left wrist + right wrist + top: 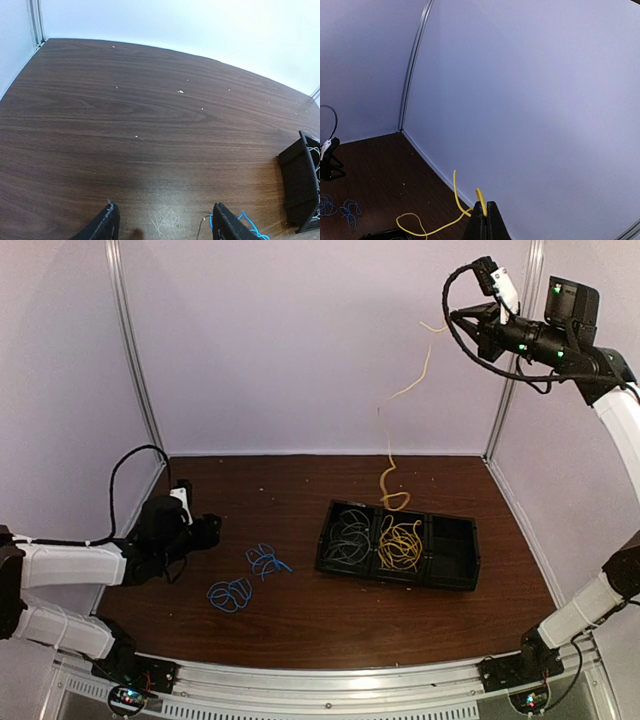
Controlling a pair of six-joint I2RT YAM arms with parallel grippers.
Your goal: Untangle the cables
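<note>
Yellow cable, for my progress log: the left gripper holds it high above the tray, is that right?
No. It is the right gripper that holds the yellow cable high above the tray, as the top external view shows. The left gripper sits low and empty.

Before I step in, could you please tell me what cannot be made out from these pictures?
Top view: whether the hanging yellow cable joins the yellow bundle in the tray; too thin at the far rim.
Left wrist view: the blue cables, cut off by the bottom edge.
Right wrist view: the right gripper, mostly below the bottom edge.
</note>
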